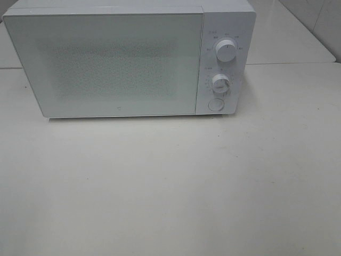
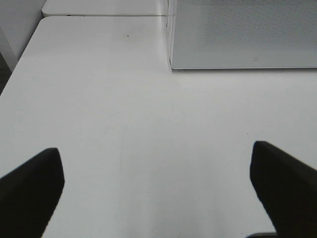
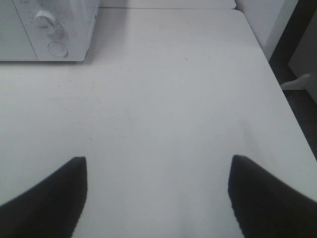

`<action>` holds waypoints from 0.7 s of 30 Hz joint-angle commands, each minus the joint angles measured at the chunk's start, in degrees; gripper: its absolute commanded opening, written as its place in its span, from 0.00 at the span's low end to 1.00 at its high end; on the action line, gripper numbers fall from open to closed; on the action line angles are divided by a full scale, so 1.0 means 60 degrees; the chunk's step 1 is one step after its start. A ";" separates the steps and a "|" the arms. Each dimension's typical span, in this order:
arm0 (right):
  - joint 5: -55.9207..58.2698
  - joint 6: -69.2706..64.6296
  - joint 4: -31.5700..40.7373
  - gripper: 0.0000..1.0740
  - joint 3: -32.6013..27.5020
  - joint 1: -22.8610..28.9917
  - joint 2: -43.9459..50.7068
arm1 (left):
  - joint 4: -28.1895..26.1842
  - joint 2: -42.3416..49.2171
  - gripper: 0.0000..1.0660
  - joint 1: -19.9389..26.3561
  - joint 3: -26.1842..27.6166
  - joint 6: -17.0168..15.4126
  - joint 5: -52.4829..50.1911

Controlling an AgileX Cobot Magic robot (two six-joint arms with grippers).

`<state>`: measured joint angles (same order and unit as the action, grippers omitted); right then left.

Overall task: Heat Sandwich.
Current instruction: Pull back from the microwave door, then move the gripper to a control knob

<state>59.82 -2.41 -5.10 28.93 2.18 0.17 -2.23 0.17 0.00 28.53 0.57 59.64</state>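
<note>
Nearest, the left hand [image 2: 156, 148] hangs low over the plain white worktop [image 2: 99, 99]. Its dark fingers are spread fully apart with nothing between them. The right hand [image 3: 158, 158] is also wide apart and empty.

Further back stands the white box-shaped microwave oven [image 1: 106, 64]. Its frosted door is closed, and its right-hand panel carries two round white dials [image 1: 226, 50] above a round push button [image 1: 216, 104].

The sandwich shows in no view. Neither hand has it, and I cannot tell whether it lies behind the frosted door or outside what the cameras cover.

The step in hand is probably at the control panel, and the right hand sits on that side. To do it well, it should probably narrow its fingers first. It should then meet the button or a dial squarely and gently, so the oven does not slide back.
</note>
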 commanded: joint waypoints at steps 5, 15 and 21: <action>-0.0095 0.0029 0.0000 0.70 0.0000 -0.0048 0.0191 | -0.0057 0.0258 0.91 0.0000 -0.0029 0.0010 -0.0048; -0.0095 0.0029 0.0000 0.70 0.0000 -0.0048 0.0191 | -0.0057 0.0258 0.91 0.0000 -0.0029 0.0010 -0.0048; -0.0115 0.0029 0.0000 0.73 0.0010 -0.0048 0.0191 | -0.0057 0.0258 0.91 0.0000 -0.0029 0.0010 -0.0048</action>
<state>59.82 -2.41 -5.10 28.93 2.18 0.17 -2.23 0.17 0.00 28.53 0.57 59.64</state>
